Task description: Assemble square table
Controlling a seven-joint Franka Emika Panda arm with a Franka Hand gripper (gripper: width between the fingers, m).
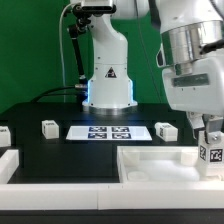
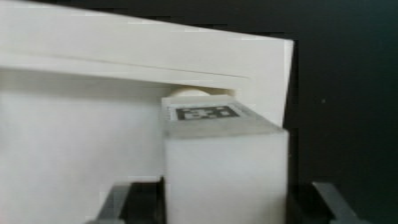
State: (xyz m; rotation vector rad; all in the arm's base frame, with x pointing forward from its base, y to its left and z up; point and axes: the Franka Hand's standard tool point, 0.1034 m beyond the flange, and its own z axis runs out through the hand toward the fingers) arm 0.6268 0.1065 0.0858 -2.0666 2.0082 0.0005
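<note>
Counter (image 1: 40, 150): black, carries all the parts. White rails (image 1: 12, 165) run along the near edge, probably as stops to brace parts against.

Top (image 1: 150, 165): lies flat at the exterior view's right, rim up. Judged: underside turned up so legs can go in from above. In the wrist view the top (image 2: 107, 80) fills the background, and 1 corner sits just behind the held leg.

Marker board (image 1: 110, 131): flat in front of the robot base, nothing on it.

Loose legs: 1 (image 1: 48, 127) to the exterior view's left of the board, 1 (image 1: 165, 130) to its right, both on the counter and well apart from the top, waiting their turn. A 3rd white block at the left edge is cut off; probably a leg, cannot tell.

Held leg (image 1: 211, 152): upright at the top's near right corner, tag facing the camera. The wrist view shows the leg (image 2: 222, 165) with its round stub end pointed at the corner. Judged: lined up for seating there. Whether the stub touches the top, cannot tell.

Gripper (image 1: 209, 138): part-closed, pinching the leg by 2 opposite sides. In the wrist view the gripper (image 2: 222, 208) shows only dark finger edges on either side of the leg.
</note>
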